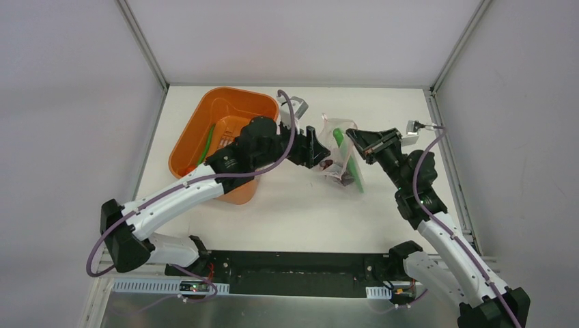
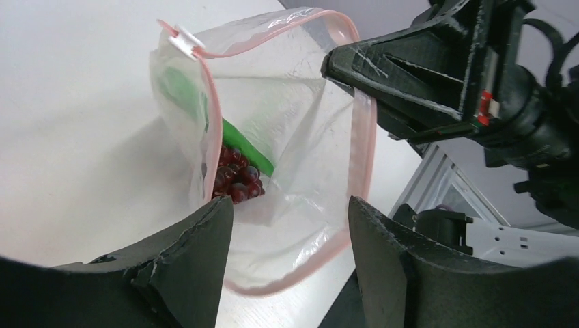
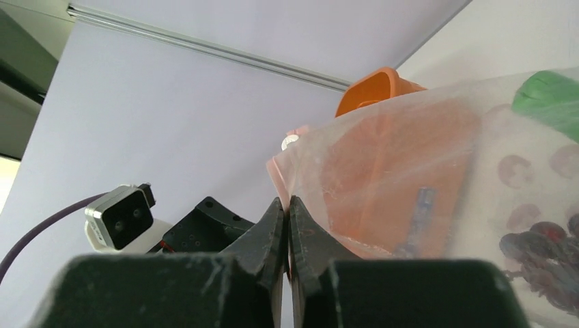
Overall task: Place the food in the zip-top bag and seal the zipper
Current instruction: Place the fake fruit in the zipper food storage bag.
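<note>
— where do we find the zip-top bag?
— in the top view, just toward 2 o'clock from the table's middle, mouth open, between our two grippers.
— our right gripper?
— fingers pressed together, pinching the bag's rim by the pink zipper.
— and the left gripper?
— spread wide to the left of the mouth, holding nothing.
— inside?
— we see a dark grape bunch and a green pod. the orange basket sits at 10 o'clock.
</note>
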